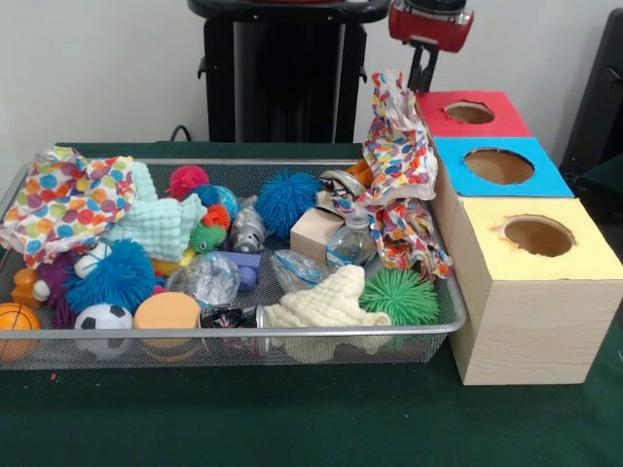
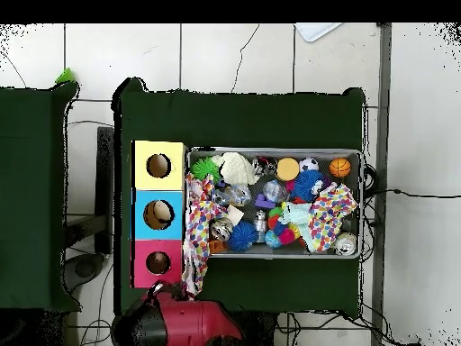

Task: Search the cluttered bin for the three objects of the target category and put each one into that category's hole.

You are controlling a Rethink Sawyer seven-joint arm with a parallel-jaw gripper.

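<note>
The wire mesh bin (image 1: 450, 313) (image 2: 364, 194) is full of clutter. My gripper (image 1: 420, 70) (image 2: 184, 294) is raised behind the red-topped box, off the bin's end. It is shut on a polka-dot cloth (image 1: 397, 146) (image 2: 196, 236) that hangs from it down into the bin. The hole with the red surround (image 1: 469, 112) (image 2: 158, 262) lies just beside the gripper. A small orange toy (image 1: 23, 287) lies at the bin's other end, half covered. I cannot tell if it is plush. A bit of orange (image 1: 360, 173) peeks out behind the held cloth. No yellow duckling shows.
Blue-surround hole (image 1: 498, 165) and yellow-surround hole (image 1: 537, 235) continue the row of boxes. In the bin lie a second polka-dot cloth (image 1: 63, 199), a mint cloth (image 1: 161, 226), blue spiky balls (image 1: 287, 199), a green spiky ball (image 1: 401, 297), a bottle (image 1: 350, 243) and a wooden block (image 1: 316, 232).
</note>
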